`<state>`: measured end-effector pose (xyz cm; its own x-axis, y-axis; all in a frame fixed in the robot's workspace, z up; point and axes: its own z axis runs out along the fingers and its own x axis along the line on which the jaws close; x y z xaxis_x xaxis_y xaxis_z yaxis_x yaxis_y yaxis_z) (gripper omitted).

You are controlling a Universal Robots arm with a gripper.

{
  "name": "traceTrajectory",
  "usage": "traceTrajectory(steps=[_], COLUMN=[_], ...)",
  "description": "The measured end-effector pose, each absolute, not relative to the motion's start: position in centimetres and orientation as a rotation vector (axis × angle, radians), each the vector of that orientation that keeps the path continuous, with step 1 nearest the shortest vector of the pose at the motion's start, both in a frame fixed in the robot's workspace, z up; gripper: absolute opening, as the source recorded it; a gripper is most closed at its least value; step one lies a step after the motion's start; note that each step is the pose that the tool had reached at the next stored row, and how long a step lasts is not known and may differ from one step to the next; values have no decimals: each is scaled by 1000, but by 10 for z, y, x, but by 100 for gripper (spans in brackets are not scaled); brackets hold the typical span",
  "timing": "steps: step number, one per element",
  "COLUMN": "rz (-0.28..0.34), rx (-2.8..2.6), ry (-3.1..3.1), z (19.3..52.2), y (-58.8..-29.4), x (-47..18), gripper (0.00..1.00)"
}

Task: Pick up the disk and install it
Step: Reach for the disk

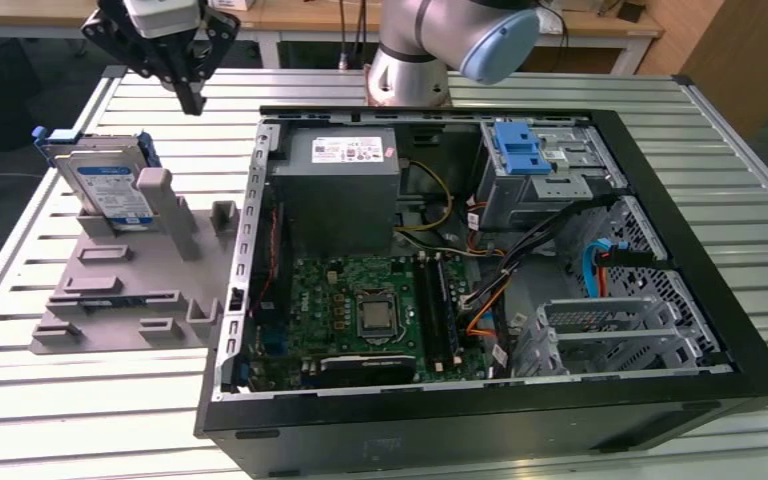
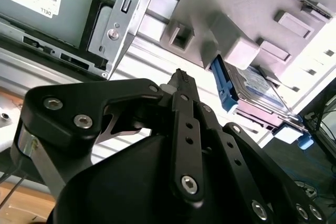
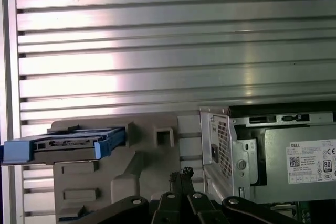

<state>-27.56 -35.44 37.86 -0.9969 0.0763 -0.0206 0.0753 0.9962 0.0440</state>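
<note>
Currently held: nothing; the pincer (image 1: pixel 192 98) has its tips pressed together and empty, as both wrist views also suggest.
Pincer height: hanging in the air above the table (image 1: pixel 37 420), touching nothing.
Disk place: the disk (image 1: pixel 107 185) is below the pincer and off to one side, well apart from the tips, propped nearly upright on its edge in a grey stand (image 1: pixel 131 270).
Case place: the open case (image 1: pixel 491 400) is on the pincer's other side, so from above the tips sit roughly between disk and case.
Bay place: the bay (image 1: pixel 544 170) with its blue latch is at the case's end far from the pincer.
Disk look: flat silver rectangle, white-and-blue label on its face, blue bracket (image 2: pixel 220 85) around the edges; the first wrist view shows it edge-on (image 3: pixel 68 142).
Handling, likely: stiff, fairly dense for its bulk, smooth on the metal face, sensitive to knocks.
Hold, likely best: the bracket's upper end, which stands clear of the stand, rather than the label face.
Progress: disk not yet picked up.
</note>
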Motion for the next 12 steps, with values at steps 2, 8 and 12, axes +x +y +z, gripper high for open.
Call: traceTrajectory(steps=[2,8,12], rz=[67,68,68], rx=[118,100,81], ry=[3116,3119,3122], z=[378,376,374], y=[-353,-353,-353], x=[-280,-291,-299], gripper=[11,11,11])
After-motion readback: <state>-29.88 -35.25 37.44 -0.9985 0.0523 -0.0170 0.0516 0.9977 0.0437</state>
